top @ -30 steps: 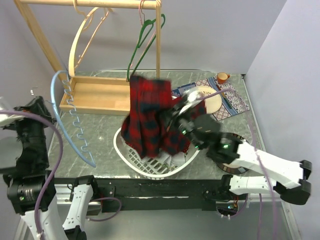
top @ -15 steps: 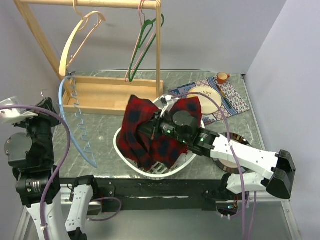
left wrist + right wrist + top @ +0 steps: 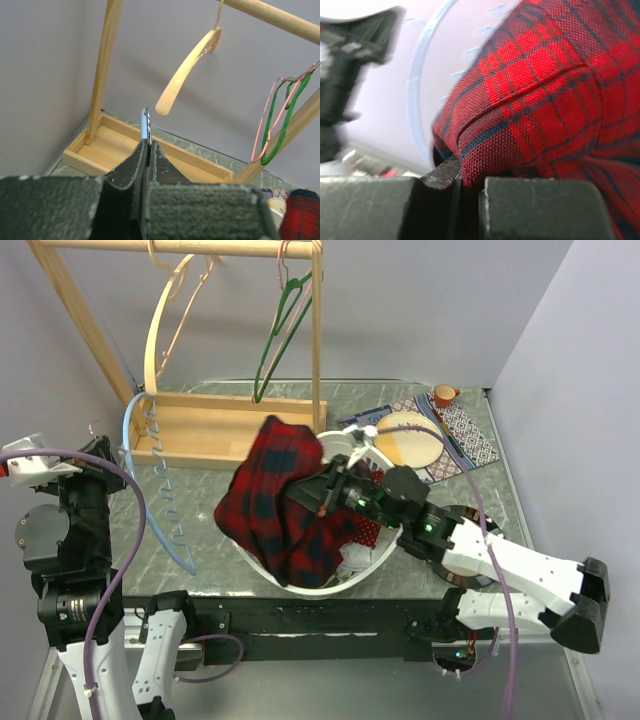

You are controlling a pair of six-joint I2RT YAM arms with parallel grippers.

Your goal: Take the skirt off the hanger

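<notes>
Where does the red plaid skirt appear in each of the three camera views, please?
Top external: skirt at centre, over the white basket.
Left wrist: skirt in the bottom-right corner.
Right wrist: skirt fills the right half.
Shared landmark: green hanger, top and left wrist only.

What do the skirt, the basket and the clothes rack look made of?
Skirt: woven fabric, matte, in a red and dark plaid; the weave shows clearly in the right wrist view.
Laundry basket: white plastic, it seems, smooth, with a slotted wall.
Clothes rack: pale wood, apparently unpainted, with square posts and a round top bar.
</notes>
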